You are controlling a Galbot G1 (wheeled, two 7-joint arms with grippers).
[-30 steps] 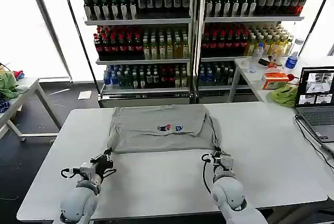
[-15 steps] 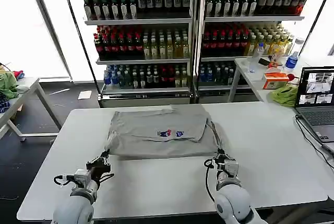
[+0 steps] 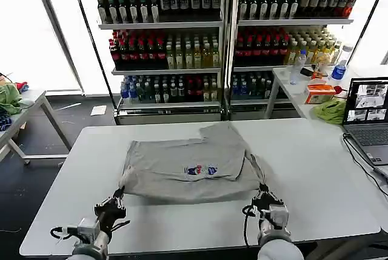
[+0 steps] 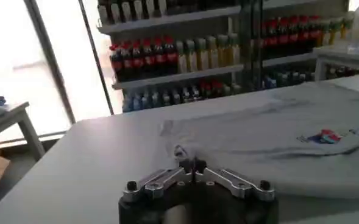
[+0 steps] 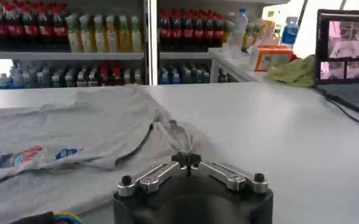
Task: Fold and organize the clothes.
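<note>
Both arms sat at the near edge of the worktop [image 3: 315,169], the left gripper [image 3: 113,206] and right gripper [image 3: 265,199] each with jaws pinched tight on a near corner of the grey shirt [image 3: 188,166], which lay mid-worktop. Uneven pulling risked skewing the fold; a thin pinch could slip free.

Left end effector [image 3: 115,199] and right end effector [image 3: 264,194], both low at the near edge, fingers pinched together.
</note>
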